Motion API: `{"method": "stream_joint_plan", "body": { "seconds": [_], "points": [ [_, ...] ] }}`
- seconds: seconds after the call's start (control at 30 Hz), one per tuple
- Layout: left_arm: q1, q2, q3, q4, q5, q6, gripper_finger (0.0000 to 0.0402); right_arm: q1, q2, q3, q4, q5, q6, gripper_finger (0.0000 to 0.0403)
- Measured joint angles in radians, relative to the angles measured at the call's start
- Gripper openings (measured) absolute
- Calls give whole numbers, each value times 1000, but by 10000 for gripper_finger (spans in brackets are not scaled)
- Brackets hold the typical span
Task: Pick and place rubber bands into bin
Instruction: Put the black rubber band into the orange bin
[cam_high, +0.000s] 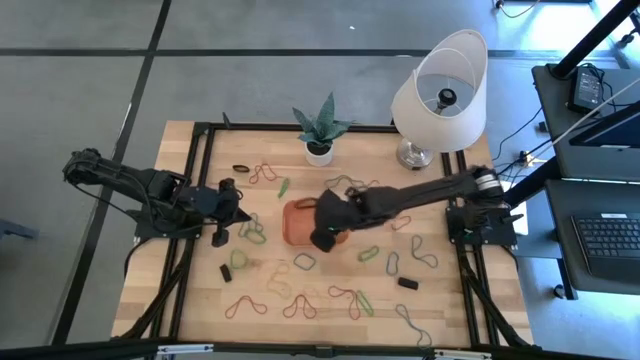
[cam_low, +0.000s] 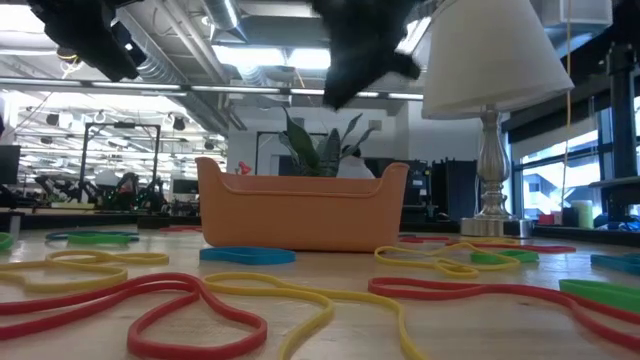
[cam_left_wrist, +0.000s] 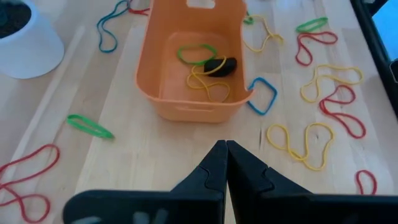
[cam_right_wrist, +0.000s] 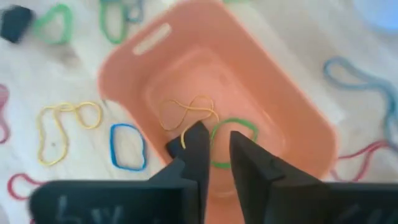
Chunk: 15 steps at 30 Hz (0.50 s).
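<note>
From above, the right gripper (cam_high: 322, 238) hung over the bin (cam_high: 296, 222) in the table's (cam_high: 450, 310) middle, probably to drop a band there. The left gripper (cam_high: 219, 238) waited just beside the bin. Many bands (cam_high: 246, 306) lay around.

At table level, the bin (cam_low: 300, 210) stood behind yellow and red bands (cam_low: 240, 300).

In the left wrist view, the fingers (cam_left_wrist: 214, 168) were pressed together, holding nothing. The bin (cam_left_wrist: 155, 93) held a green and a yellow band and a black block.

In the right wrist view, the fingers (cam_right_wrist: 249, 158) stood a little apart, with nothing between them, directly above the bin (cam_right_wrist: 292, 124).
</note>
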Motion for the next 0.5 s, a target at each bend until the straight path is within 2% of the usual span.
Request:
{"method": "stream_joint_plan", "body": {
  "seconds": [0.13, 0.23, 0.37, 0.5],
  "points": [
    [0, 10, 0, 72, -1, 0, 4, 78, -161, -190, 88, 71, 8, 9],
    [0, 47, 12, 107, -18, 0, 4, 137, -325, -407, 253, 76, 38, 10],
    [-5, 156, 77, 103, -31, -11, 4, 213, -546, -686, 484, 77, 40, 14],
    [-26, 311, 187, 80, -55, -22, 3, 257, -739, -873, 538, 74, 61, 4]
  ]
}}
